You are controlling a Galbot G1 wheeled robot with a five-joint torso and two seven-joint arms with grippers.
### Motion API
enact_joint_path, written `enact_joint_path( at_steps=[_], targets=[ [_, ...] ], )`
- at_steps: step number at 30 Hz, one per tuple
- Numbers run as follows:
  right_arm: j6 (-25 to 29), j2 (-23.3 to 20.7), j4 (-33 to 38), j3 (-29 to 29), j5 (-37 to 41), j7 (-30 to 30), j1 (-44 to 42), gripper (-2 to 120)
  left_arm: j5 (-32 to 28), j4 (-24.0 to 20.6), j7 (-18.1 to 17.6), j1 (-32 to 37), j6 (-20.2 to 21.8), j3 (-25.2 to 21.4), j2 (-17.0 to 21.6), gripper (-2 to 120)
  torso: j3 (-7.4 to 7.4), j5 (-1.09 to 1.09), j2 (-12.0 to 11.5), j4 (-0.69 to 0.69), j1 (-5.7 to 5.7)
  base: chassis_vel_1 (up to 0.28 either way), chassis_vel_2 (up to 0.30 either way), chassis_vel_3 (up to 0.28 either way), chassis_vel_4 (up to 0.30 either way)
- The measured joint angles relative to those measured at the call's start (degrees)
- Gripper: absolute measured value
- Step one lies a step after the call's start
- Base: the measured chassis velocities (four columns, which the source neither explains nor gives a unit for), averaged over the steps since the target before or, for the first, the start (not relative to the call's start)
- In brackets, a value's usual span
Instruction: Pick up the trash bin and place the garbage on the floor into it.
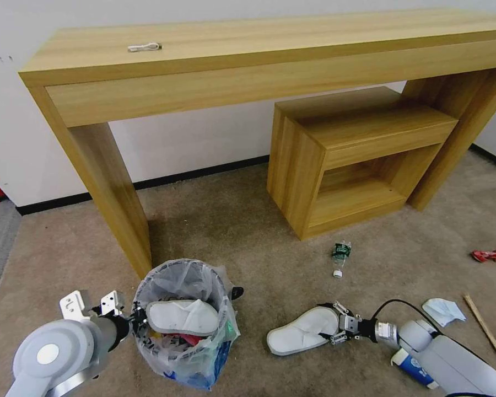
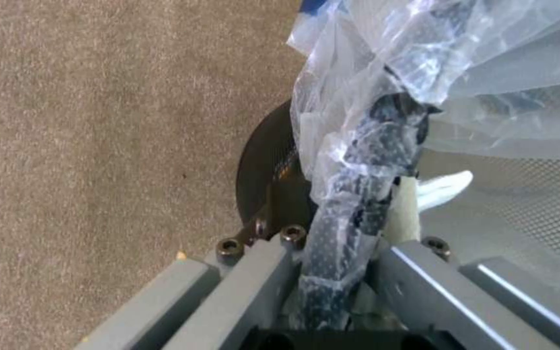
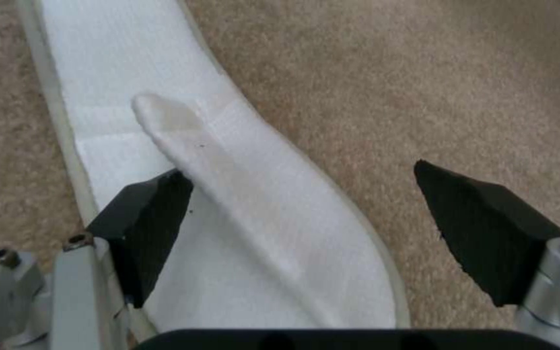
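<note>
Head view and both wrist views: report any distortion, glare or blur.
Head view: wide-angle lens bows the desk. Left wrist view: glare on the trash bin liner, left gripper soft. Right wrist view: right gripper and slipper slightly soft.

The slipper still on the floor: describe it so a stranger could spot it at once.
Start at the long wooden desk and drop to the beige floor in front of it. Right of the trash bin held by the left gripper lies the white slipper, the open right gripper at its toe. Its twin sits inside the bin; this one lies flat on carpet.
</note>
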Motion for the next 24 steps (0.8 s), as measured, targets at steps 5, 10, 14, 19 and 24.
enact_joint_path(
  at_steps=[5, 10, 14, 19, 24],
  targets=[
    [0.01, 1.26, -1.19, -0.79, -0.15, 0.0, 0.57, 84, -0.14, 0.01, 0.01, -0.17, 0.0, 0.04, 0.14, 0, 0.0, 0.0, 0.0, 0.0, 0.0, 0.0, 0.0, 0.0, 0.0],
    [0.01, 2.01, -1.74, -1.43, -0.19, 0.01, 0.83, 81, -0.19, 0.01, 0.02, -0.2, -0.01, 0.06, 0.09, 0, 0.0, 0.01, 0.0, 0.0, 0.0, 0.0, 0.0, 0.0, 0.0],
    [0.02, 2.62, -2.02, -1.97, -0.17, 0.11, 1.16, 78, -0.2, -0.07, 0.02, -0.11, -0.01, -0.07, 0.07, 0, 0.0, 0.0, 0.0, 0.0, 0.0, 0.0, 0.0, 0.0, 0.0],
    [0.02, 2.68, -1.77, -2.13, 0.06, 0.29, 1.19, 58, -0.21, -0.18, 0.07, 0.01, -0.03, -0.21, 0.02, 0, 0.0, 0.01, 0.0, 0.0, 0.0, 0.0, 0.0, 0.0, 0.0],
    [0.02, 2.4, -1.47, -2.08, 0.18, 0.56, 1.12, 43, -0.1, -0.18, 0.11, -0.05, -0.04, -0.01, -0.14, 0, 0.0, 0.0, 0.0, 0.0, 0.0, 0.0, 0.0, 0.0, 0.0]
  ],
)
